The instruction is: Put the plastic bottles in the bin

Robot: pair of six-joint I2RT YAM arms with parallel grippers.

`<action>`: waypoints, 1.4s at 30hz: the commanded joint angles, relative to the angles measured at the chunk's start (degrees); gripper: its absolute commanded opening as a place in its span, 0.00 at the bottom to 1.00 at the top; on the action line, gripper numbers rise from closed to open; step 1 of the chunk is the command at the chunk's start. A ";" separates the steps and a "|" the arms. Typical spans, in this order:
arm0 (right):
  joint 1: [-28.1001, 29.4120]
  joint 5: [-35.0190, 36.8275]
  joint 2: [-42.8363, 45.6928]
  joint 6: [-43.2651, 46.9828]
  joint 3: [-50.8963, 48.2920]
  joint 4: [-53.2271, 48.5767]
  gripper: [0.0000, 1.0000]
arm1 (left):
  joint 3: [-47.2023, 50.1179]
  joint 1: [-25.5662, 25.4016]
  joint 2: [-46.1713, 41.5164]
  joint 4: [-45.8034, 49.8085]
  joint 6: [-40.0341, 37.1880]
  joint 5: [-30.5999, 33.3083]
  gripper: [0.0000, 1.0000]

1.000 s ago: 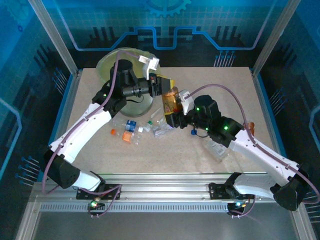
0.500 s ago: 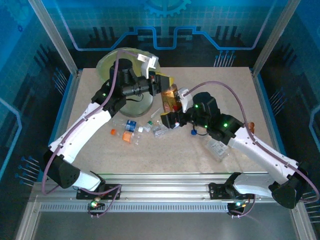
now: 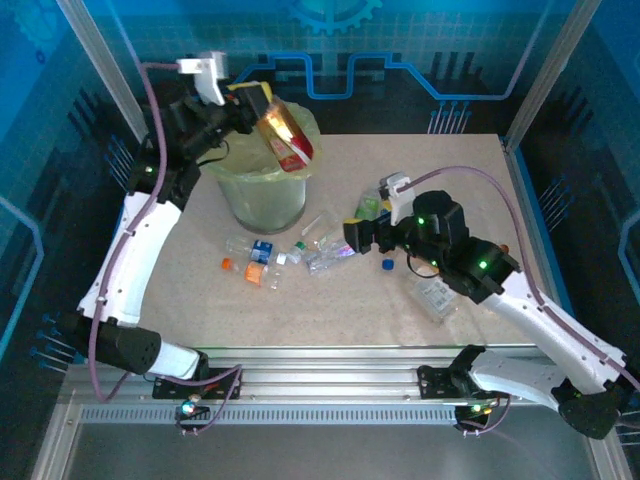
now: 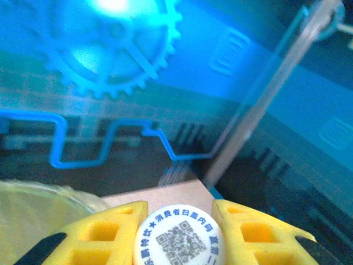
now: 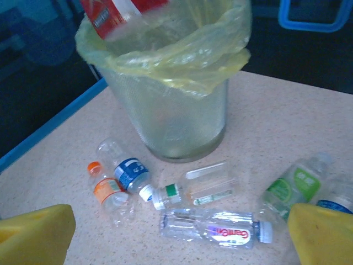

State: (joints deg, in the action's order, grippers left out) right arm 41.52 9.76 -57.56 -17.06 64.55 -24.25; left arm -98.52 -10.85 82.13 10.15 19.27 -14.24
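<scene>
Top external: red-labelled bottle held over the bin

Top external view has the left gripper (image 3: 252, 103) raised above the bin, clenched on a red-labelled bottle (image 3: 287, 138). The bottle is clear plastic with an amber tint. It hangs tilted, its lower end over the mouth of the bin (image 3: 262, 195). The bin is a round, tapering wastebasket of silver-grey metal mesh, standing near the far edge of the worktop (image 3: 440, 180), left of centre. A crinkled translucent yellow-green bag (image 5: 182, 52) is folded over its rim. From the left wrist, blocky yellow fingers (image 4: 118, 237) squeeze the bottle's round white cap (image 4: 179, 243), which is printed with a square code.

The right gripper (image 3: 357, 234) hovers high over the middle of the worktop, jaws spread wide and grasping nothing. Its yellow pads (image 5: 33, 234) sit at the bottom corners of the right wrist view.

Loose bottles lie on their sides on the speckled beige surface, just on the near side of the bin:
- an orange-labelled bottle (image 5: 108, 194) with an orange cap, just beside a blue-labelled bottle (image 5: 130, 171)
- a small bottle with a green band (image 5: 168, 192)
- a crumpled clear bottle (image 5: 212, 229) with a pink-red label
- a green-labelled bottle (image 5: 288, 190) further right

A flattened clear bottle (image 3: 435, 297) lies beneath the right arm, closer to the near edge
</scene>
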 commanded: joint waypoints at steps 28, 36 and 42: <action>-42.24 0.45 0.86 -15.87 -3.39 -32.59 1.00 | -13.06 2.41 21.58 9.75 -19.51 17.54 0.04; -56.93 -5.67 2.71 -12.83 -9.54 -30.18 1.00 | -10.93 2.48 23.66 10.11 -18.92 16.65 0.07; -61.92 -2.25 2.54 -12.02 -9.89 -30.60 1.00 | -9.42 2.54 24.90 9.93 -18.83 16.20 0.11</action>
State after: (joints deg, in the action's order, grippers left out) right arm -18.50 6.68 -55.70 -30.41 55.05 -54.41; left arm -109.25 -8.78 105.51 20.36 0.95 2.76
